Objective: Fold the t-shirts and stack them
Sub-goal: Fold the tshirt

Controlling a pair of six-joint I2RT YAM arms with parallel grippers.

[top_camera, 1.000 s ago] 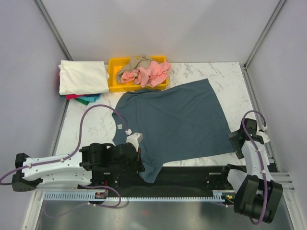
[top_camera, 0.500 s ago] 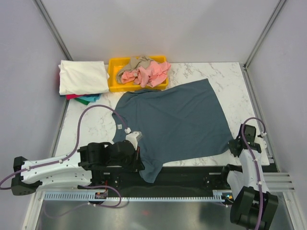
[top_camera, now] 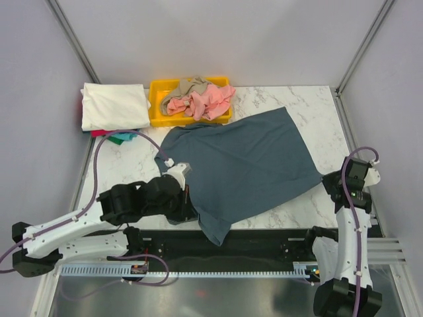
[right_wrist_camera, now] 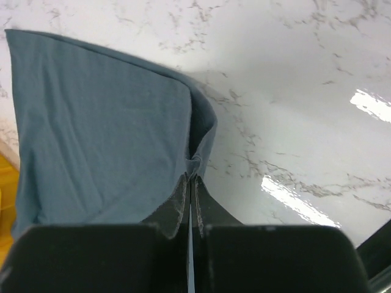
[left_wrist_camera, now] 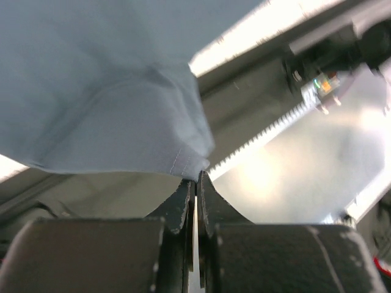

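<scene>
Nearest, the left gripper [left_wrist_camera: 195,180] has its jaws clenched on a hem of the slate-blue t-shirt [top_camera: 244,165], and the right gripper [right_wrist_camera: 190,178] pinches its right corner (cloth bunched at both). The shirt lies spread across the marble surface [top_camera: 310,105]. Beyond it stand a yellow bin [top_camera: 156,105] of crumpled t-shirts [top_camera: 201,100] and a folded stack [top_camera: 114,105].

1 slate-blue t-shirt [top_camera: 244,162], 1 yellow bin [top_camera: 155,109], 2 crumpled shirts [top_camera: 201,100], at least 4 folded shirts [top_camera: 114,105]

A white, grey-veined marble tabletop [top_camera: 310,105] stands between plain pale grey walls [top_camera: 218,39] that meet at slanting metal corner posts [top_camera: 71,33], with a black rail [top_camera: 264,239] and a white slotted strip [top_camera: 225,271] along its near edge, a brushed metal surface [top_camera: 231,297] beyond that, and bright patches of glare [right_wrist_camera: 369,104] on the stone.
</scene>
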